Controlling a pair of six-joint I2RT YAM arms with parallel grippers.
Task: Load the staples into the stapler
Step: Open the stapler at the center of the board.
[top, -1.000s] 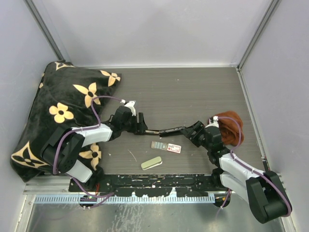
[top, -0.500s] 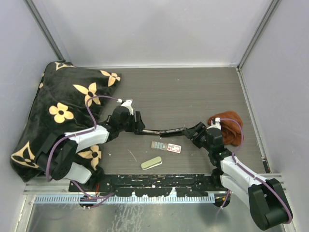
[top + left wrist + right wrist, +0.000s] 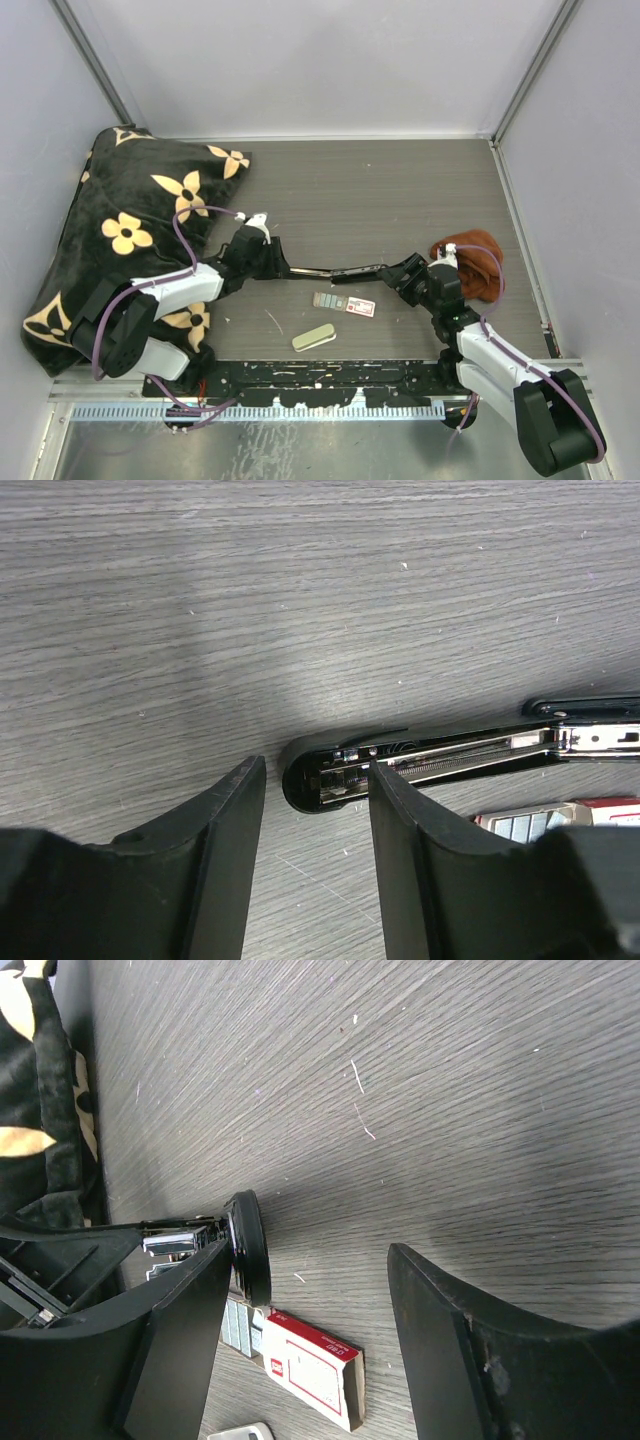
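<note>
Left jaws: spread, nothing pinched. The rounded black end of the stapler [image 3: 320, 777] lies between the two fingertips. One finger [image 3: 420, 850] meets or overlaps its side. The other finger [image 3: 215, 850] stands off, with a strip of bare counter [image 3: 300, 600] showing in the gap. Right jaws: spread wide, nothing pinched. The stapler's opposite end sits just beside one finger [image 3: 170, 1340], but I cannot tell whether they touch. The far finger [image 3: 480, 1360] is well apart from it. The stapler lies flat on the counter, opened out into one long line running from the left jaws to the right jaws. Its silvery channel faces up in the left wrist view. The staples [image 3: 327, 300] are a short grey strip block on the counter. They lie on the arm-base side of the stapler, roughly between the two sets of jaws. They are not in the stapler and touch no finger. Just beside them, toward the right jaws, a small red-and-white box [image 3: 360, 307] lies flat. Further toward the arm bases lies a cream-green oblong [image 3: 313, 337], apart from both. Outward of the left jaws, beyond the left arm, is a black cushion [image 3: 100, 190] with tan flowers. Outward of the right jaws, just behind the wrist, is a crumpled brown cloth [image 3: 478, 262].
</note>
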